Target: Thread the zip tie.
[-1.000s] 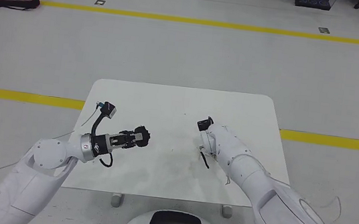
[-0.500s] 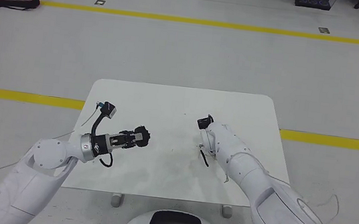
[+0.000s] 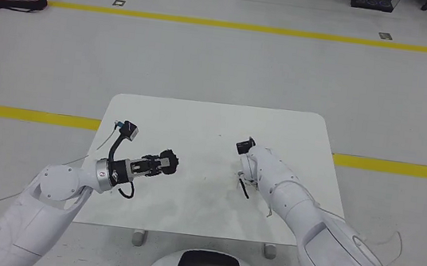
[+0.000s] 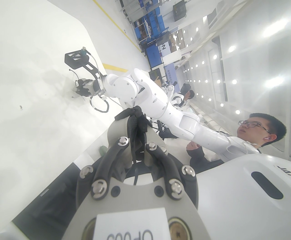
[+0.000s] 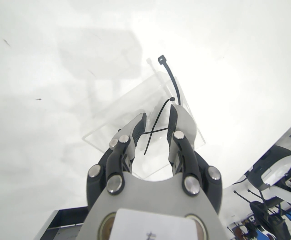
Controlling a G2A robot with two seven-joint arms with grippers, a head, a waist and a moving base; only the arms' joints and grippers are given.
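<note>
1. Black zip ties (image 5: 162,60) lie crossed on a clear sheet (image 5: 109,123), between the right gripper's (image 5: 158,111) parted jaws.
2. Left gripper (image 4: 135,118) is clamped on a bulky black object above the white table (image 3: 215,121).

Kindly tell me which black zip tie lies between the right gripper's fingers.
The thinner one, small head by a fingertip, slanting between the fingers; the thicker tie lies beyond them.

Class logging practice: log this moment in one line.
right gripper open astride zip ties | left gripper shut on bulky black object | unthreaded
</note>
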